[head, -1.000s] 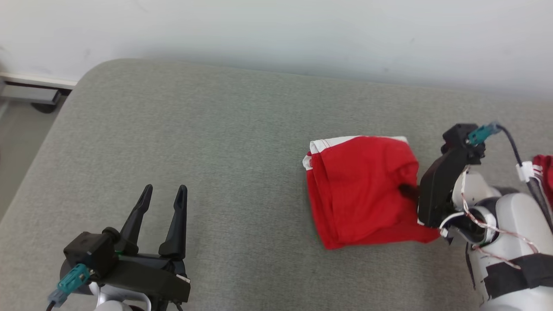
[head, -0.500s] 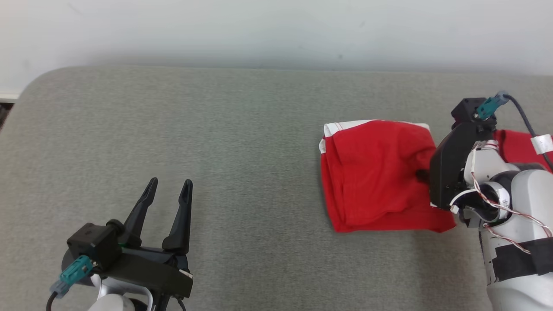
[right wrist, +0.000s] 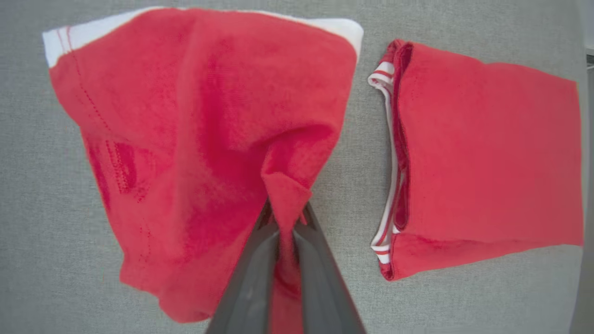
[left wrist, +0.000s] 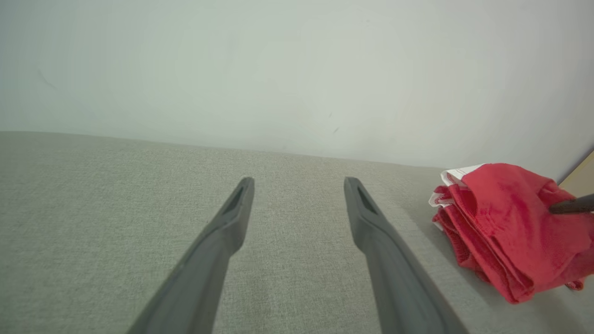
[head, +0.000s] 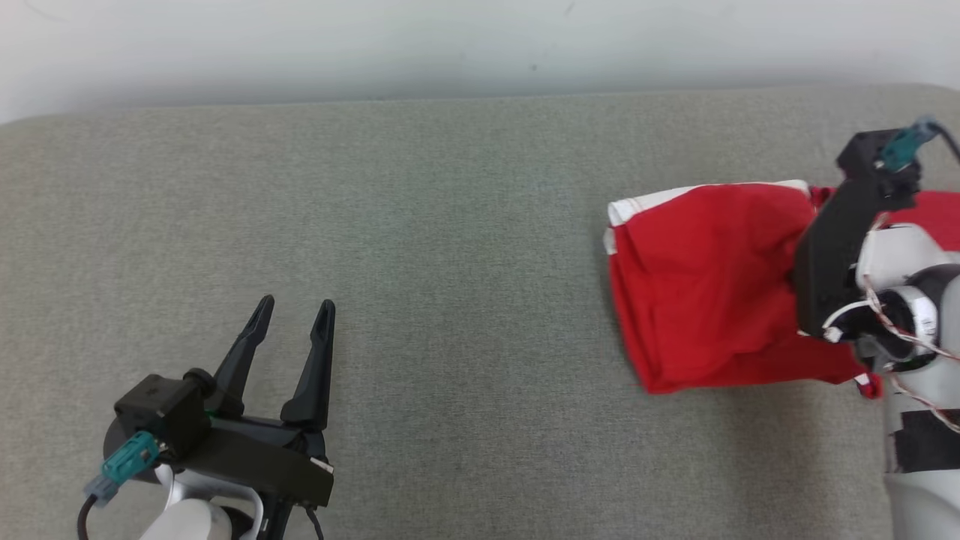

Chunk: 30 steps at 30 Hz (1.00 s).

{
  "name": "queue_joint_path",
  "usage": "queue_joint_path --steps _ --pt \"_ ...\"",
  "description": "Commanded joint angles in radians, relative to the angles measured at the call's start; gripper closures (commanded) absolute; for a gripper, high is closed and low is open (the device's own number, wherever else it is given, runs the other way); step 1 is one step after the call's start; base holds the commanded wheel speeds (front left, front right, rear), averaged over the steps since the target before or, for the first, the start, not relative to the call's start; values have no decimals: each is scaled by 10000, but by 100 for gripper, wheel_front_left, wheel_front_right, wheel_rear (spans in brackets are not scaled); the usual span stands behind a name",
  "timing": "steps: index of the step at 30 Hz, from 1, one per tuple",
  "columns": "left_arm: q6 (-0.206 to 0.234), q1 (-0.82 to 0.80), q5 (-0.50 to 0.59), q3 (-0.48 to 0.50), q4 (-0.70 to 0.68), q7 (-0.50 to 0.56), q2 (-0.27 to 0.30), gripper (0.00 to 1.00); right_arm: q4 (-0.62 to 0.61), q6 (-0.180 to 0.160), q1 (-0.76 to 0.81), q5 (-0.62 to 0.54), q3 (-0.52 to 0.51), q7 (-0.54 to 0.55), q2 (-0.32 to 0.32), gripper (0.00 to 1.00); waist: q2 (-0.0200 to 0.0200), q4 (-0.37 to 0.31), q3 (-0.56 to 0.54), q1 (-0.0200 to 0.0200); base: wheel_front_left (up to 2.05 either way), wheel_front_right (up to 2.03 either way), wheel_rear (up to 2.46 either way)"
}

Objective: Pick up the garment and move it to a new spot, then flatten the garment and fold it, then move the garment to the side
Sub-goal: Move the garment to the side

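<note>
The garment (head: 705, 285) is a red folded piece with a white hem, bunched and pulled up at its right side over the grey cushion (head: 450, 225). My right gripper (right wrist: 287, 218) is shut on a pinched ridge of the garment (right wrist: 199, 139), which hangs in folds to the left of the fingers. In the left wrist view the garment (left wrist: 501, 227) sits at the far right with a dark fingertip (left wrist: 571, 205) in it. Far to the left, near the front of the cushion, my left gripper (head: 292, 311) stands open and empty, fingers (left wrist: 232, 218) spread above bare fabric.
A second red piece (right wrist: 487, 153), folded flat with a striped white edge, lies just right of the held garment, partly behind my right arm (head: 930, 217). A pale wall (head: 450, 45) runs along the back of the cushion. A wide stretch of cushion lies between the two grippers.
The head camera has turned right, so the cushion's left corner has left the picture. My right gripper has carried the garment rightward toward the second red piece. The left gripper stays open.
</note>
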Motion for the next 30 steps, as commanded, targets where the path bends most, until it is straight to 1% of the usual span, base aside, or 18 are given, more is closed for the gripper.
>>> queue_joint_path --steps 1,5,10,12,18,22,24,30 --pt "-27 -180 74 21 -21 17 56 0 -102 -5 -116 -47 -39 160 -152 100 0 -113 100 0 0 0 0" --pt "-27 -222 77 6 23 -13 36 0 -317 -4 -105 -218 118 321 -706 100 0 -205 134 0 0 0 0" --pt "-58 -268 48 9 20 -32 95 0 -434 -4 -256 -538 31 45 -1270 100 0 -290 175 0 0 0 0" --pt "-74 -279 54 -17 16 -25 108 0 -336 -5 -348 -637 -33 -125 -1516 100 0 -305 186 0 0 0 0" --pt "-70 -310 74 -96 -22 44 168 0 91 -5 -680 -863 -175 -675 -1848 100 0 -281 213 0 0 0 0" --pt "-73 -307 96 -155 -62 81 197 0 442 -5 -798 -1074 -196 -1097 -2205 100 0 -198 252 0 0 0 0" --pt "-75 -302 95 -167 -72 92 208 0 508 -5 -789 -1179 -202 -1200 -2289 100 0 -175 265 0 0 0 0" --pt "-51 -321 115 -216 -136 160 287 0 922 -5 -500 -1616 -230 -1959 -2925 100 0 1 337 0 0 0 0"
